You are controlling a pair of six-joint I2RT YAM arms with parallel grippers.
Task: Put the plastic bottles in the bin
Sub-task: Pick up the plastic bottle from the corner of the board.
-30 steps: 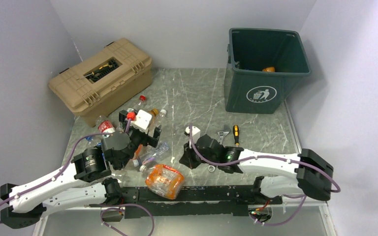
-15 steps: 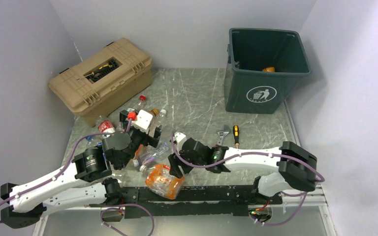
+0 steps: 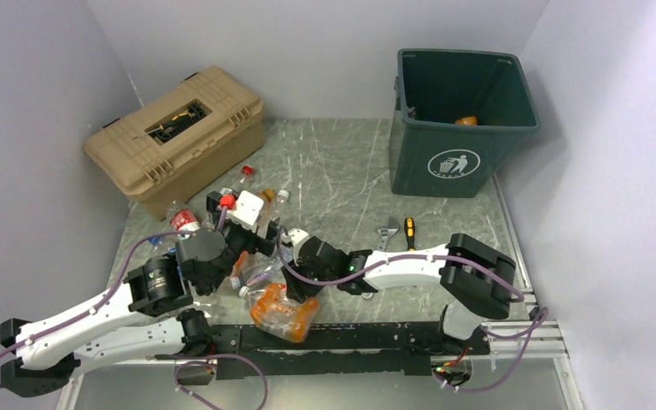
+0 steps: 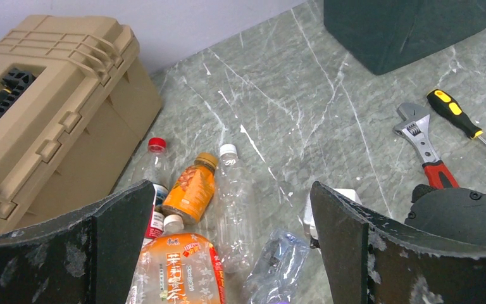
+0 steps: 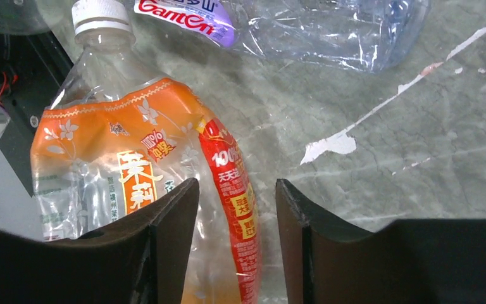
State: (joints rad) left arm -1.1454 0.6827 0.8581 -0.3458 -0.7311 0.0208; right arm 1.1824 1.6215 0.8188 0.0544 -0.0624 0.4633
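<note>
Nearest, at the front edge of the tabletop [image 3: 342,171], the right claw [image 5: 235,187] has its fingers parted over a crushed bottle with an orange label [image 5: 133,177]; the red label strip shows in the gap. Just beyond lies a clear crushed bottle [image 5: 329,31]. The left claw [image 4: 231,190] is spread wide above a cluster of bottles [image 4: 193,190]. Further right lie a wrench [image 4: 424,142] and a screwdriver [image 4: 459,120]. Farthest stand the toolbox [image 3: 175,137], left, and the bin [image 3: 461,154], right, with one orange bottle [image 3: 466,120] inside
</note>
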